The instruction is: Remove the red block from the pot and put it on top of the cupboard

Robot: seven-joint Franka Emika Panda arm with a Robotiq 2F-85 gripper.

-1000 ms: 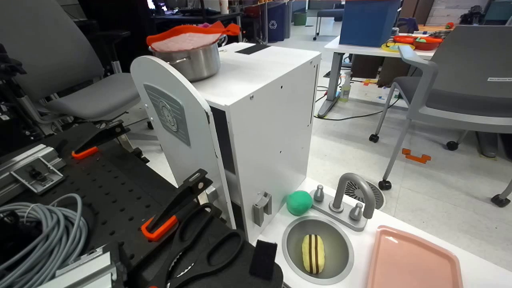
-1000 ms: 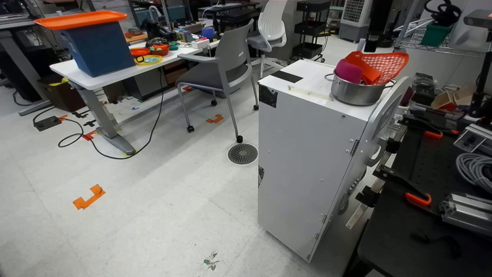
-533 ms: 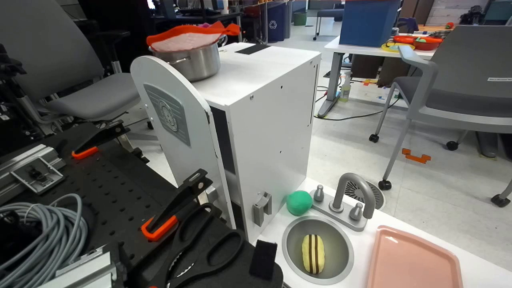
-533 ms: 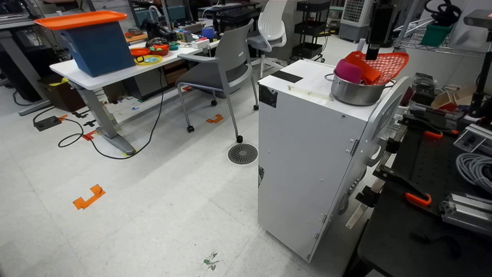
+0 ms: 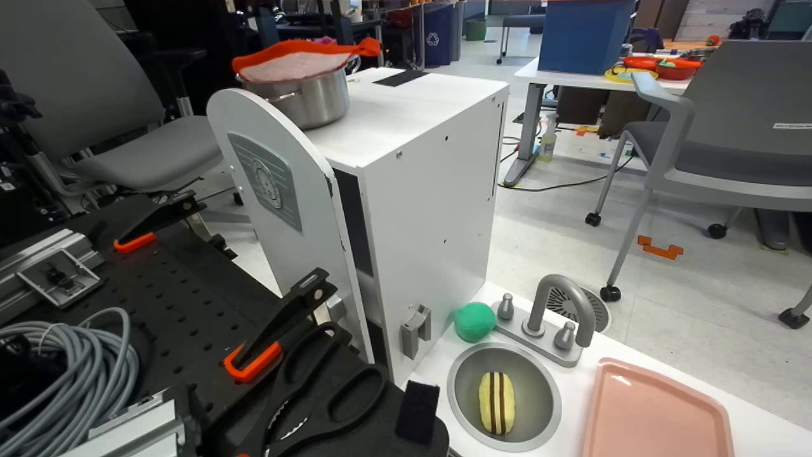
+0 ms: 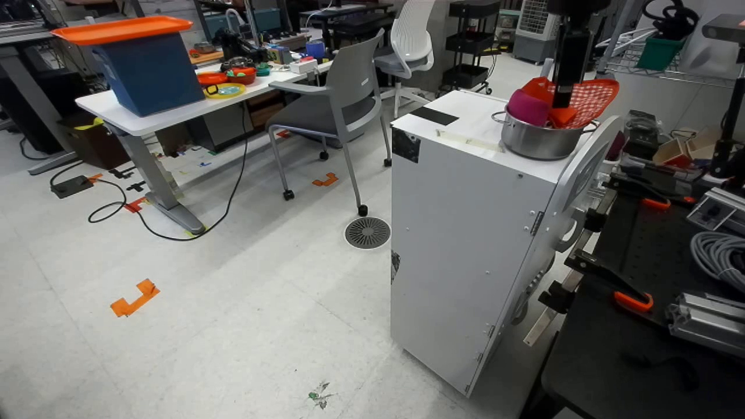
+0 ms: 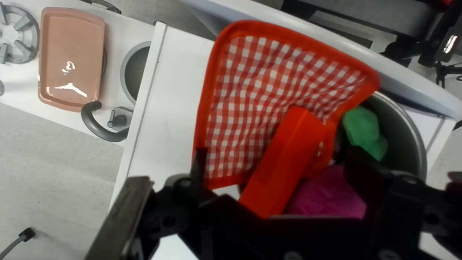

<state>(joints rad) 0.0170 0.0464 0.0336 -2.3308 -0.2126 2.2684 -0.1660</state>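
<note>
Spread wide, the gripper [image 7: 278, 159] frames the red block [image 7: 285, 158] jutting from the pot [image 7: 406, 141] near the wrist view's centre, the block's long axis slanting from lower left to upper right.

Atop the white cupboard [image 5: 431, 184] stands the pot [image 5: 317, 103]; a black patch [image 5: 401, 77] lies there too.

From my end I make out a recycling sign [image 5: 432, 39] on a blue bin [image 5: 440, 57]; the label [image 5: 793, 126] on a grey chair [image 5: 729, 95] is too small to read.
</note>
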